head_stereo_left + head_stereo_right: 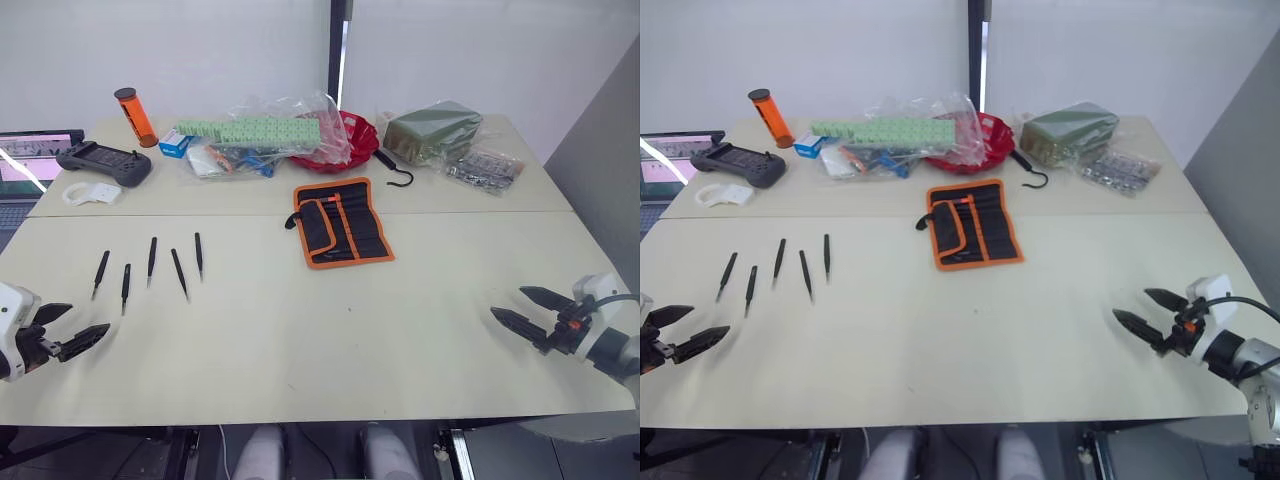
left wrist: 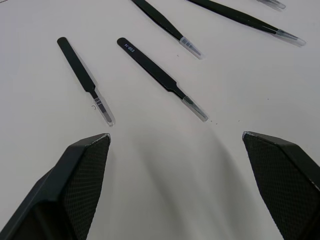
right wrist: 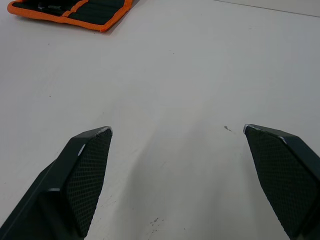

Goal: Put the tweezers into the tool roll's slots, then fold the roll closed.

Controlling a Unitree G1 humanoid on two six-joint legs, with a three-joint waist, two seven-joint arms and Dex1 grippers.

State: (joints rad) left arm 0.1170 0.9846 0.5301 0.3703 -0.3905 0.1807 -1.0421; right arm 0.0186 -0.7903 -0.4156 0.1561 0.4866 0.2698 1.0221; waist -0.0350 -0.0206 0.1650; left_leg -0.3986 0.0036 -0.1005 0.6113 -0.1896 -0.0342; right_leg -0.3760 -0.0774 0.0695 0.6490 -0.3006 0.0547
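Five slim black tweezers [image 1: 151,260] lie loose on the pale desk [image 1: 330,340], on the robot's left side, in a rough row with their pointed tips toward the near edge. Each is apart from its neighbours. In the left wrist view two of them, one with small white lettering [image 2: 160,77], lie just beyond the fingertips, their tips capped in clear sleeves.

The tool roll [image 1: 341,222] lies near the middle of the desk, well apart from the tweezers. It is opened out with its orange edging showing all round. Orange stitched bands cross its inner face, where the slots [image 1: 360,225] form a row of narrow black pockets. A folded part covers its left portion.

The left end effector [image 1: 70,328] hovers at the near left edge of the desk, its two black fingers spread wide and gripping nothing, near the tweezers. The right end effector [image 1: 520,308] hovers at the near right edge, also spread wide and holding nothing, well apart from the roll.

Along the far side are an orange cylinder [image 1: 134,116], a black handheld controller [image 1: 104,162], clear bags of small parts [image 1: 262,140], a red bowl [image 1: 358,140], a black hook [image 1: 394,168] and a dark green packet [image 1: 432,131].
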